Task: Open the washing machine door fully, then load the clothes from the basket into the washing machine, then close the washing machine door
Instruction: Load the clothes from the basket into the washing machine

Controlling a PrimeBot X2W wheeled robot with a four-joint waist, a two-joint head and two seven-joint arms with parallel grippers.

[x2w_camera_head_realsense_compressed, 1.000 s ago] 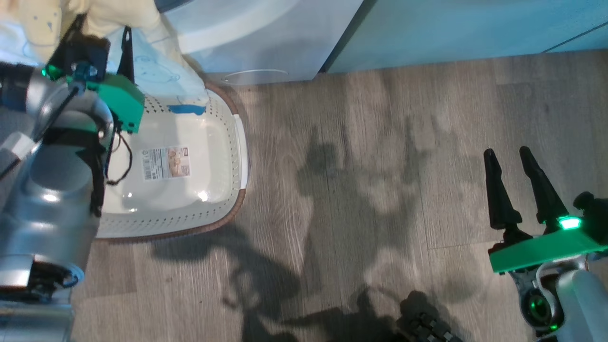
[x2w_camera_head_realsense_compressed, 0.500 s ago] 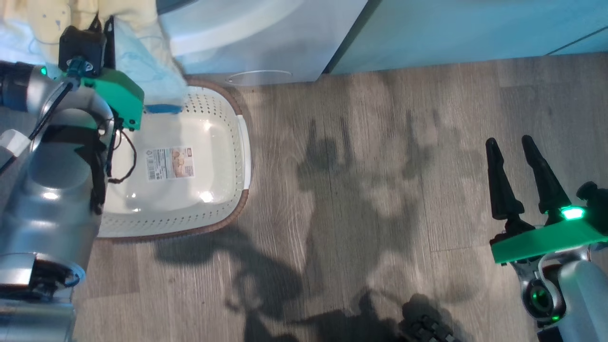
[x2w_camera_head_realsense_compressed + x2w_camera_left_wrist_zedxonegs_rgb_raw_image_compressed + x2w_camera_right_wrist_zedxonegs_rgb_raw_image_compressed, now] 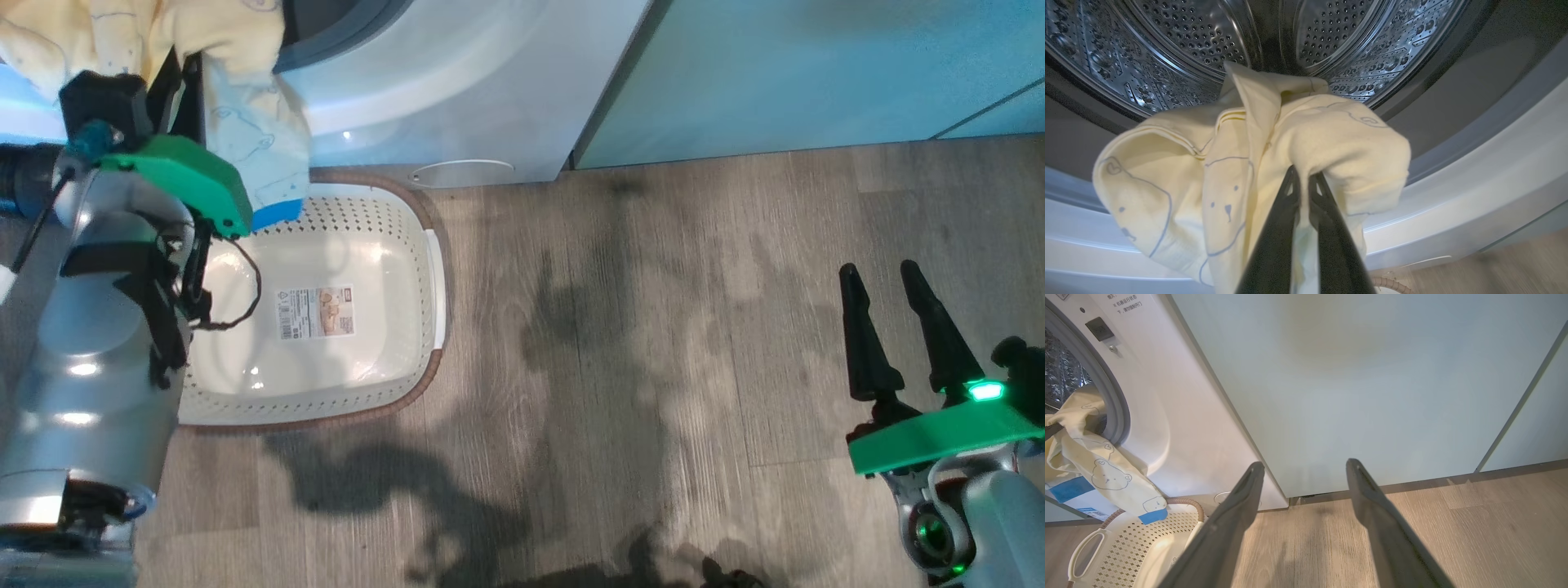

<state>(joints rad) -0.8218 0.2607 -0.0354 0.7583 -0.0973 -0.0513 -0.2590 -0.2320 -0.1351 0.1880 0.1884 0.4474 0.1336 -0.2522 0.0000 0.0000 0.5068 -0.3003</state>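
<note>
My left gripper [image 3: 184, 77] is shut on the pale yellow clothes [image 3: 245, 122], which hang over the far rim of the cream basket [image 3: 408, 237]. In the left wrist view the left gripper [image 3: 1302, 173] pinches a fold of the clothes [image 3: 1331, 139] right in front of the washing machine's steel drum [image 3: 1188, 36]. The white washing machine [image 3: 457, 98] has its mouth open; its door is out of view. The basket's bottom is bare apart from a label sticker [image 3: 317, 312]. My right gripper [image 3: 890, 278] is open and holds nothing, low at the right over the floor.
Pale green cabinets [image 3: 816, 73] stand to the right of the washer, and the right gripper [image 3: 1305, 465] points at them. Grey wood floor [image 3: 653, 327] stretches between the basket and the right arm. The basket [image 3: 1126, 539] sits directly against the washer's base.
The left gripper has closed on the clothes at the drum mouth. The head camera has shifted a little. The right gripper is still open.
</note>
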